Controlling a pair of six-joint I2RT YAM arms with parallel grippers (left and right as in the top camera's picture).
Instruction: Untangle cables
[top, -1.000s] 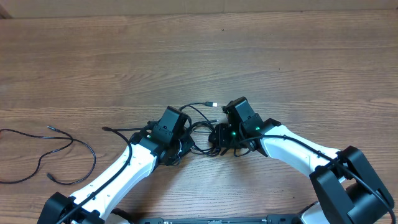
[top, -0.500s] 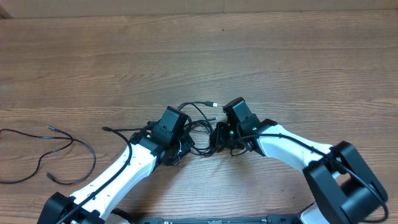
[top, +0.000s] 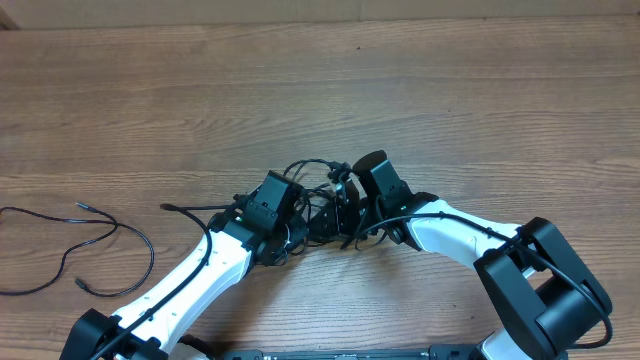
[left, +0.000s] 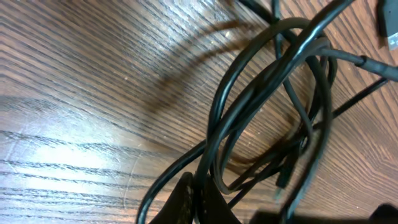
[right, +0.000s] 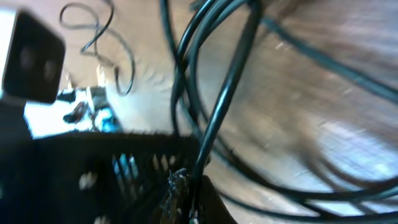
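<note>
Cables (top: 316, 166) in left tool (left: 198, 200), right tool (right: 189, 190)

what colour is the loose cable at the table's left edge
Black; the thin loose cable shows best in the overhead view.

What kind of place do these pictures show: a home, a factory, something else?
Probably a robot test bench in a lab: a bare wood-grain table, the white left arm and right arm at its edge, tangled black cables between them.
</note>
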